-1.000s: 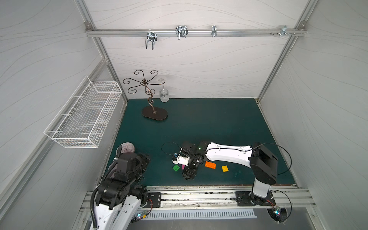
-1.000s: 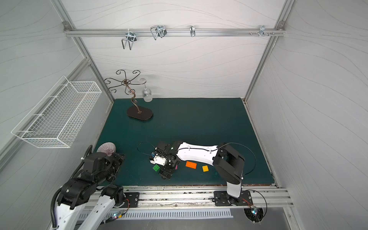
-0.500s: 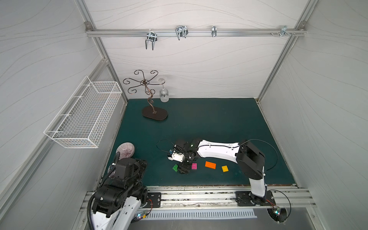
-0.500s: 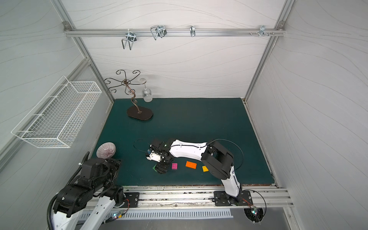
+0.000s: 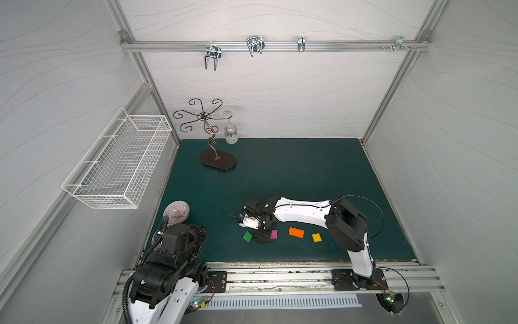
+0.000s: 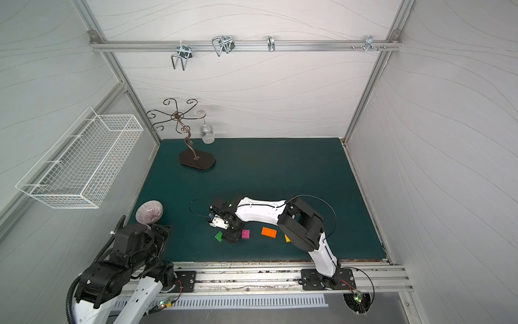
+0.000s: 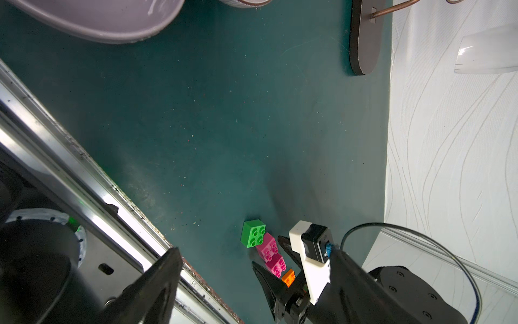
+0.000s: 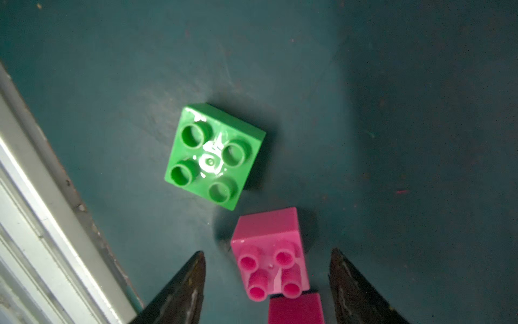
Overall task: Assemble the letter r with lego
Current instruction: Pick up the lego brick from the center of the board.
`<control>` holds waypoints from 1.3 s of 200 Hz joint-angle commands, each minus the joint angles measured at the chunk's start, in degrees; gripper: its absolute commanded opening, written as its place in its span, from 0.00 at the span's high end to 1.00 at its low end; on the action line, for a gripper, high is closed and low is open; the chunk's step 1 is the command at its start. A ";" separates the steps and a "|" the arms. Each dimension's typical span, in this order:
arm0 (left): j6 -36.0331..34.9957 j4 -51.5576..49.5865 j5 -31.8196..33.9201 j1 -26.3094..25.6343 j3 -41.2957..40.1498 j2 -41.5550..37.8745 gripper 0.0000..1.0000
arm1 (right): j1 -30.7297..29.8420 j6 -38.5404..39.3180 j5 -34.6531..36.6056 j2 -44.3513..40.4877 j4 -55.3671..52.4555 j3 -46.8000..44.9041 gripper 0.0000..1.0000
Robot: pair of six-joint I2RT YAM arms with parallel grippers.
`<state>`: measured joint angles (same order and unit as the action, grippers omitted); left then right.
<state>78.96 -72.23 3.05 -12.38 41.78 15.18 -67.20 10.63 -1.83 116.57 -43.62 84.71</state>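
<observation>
The views together show every brick loose and studs-up on the worktop, so the letter r is not begun. A row leads away from the green brick: the outer magenta brick near it, the orange brick farther, the yellow brick farthest. The orange brick's long axis lies along that row, one short end facing the green brick. The right end effector stands low just beside the green brick. The left end effector sits folded back, well apart from it, jaws spread wide and empty. Left wrist view: an inner magenta brick lies just beside the green brick, with the outer one next in line, both between the right end effector's black fingers. Right wrist view: the jaws stand open wider than the inner magenta brick, with a clear gap on each side, gripping nothing. A narrow strip of worktop separates that brick from the green brick, which sits askew to it. The step looks like picking up the inner magenta brick: square the jaws to two flat side faces, centre them, close below the studs without catching the outer brick behind, then lift straight.
</observation>
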 commanded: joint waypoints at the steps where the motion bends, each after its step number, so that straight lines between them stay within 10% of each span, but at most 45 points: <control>1: 1.90 -1.05 1.00 0.23 -0.60 -0.98 0.14 | 0.21 1.02 1.29 1.08 -2.37 1.23 0.32; 260: 1.63 -5.42 4.82 0.18 0.08 -4.42 0.16 | -2.62 0.52 4.64 4.22 -4.57 3.95 0.66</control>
<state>80.62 -74.48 5.63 -12.38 40.69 11.66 -69.54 11.92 2.98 119.24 -46.17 87.96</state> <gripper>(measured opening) 0.840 0.365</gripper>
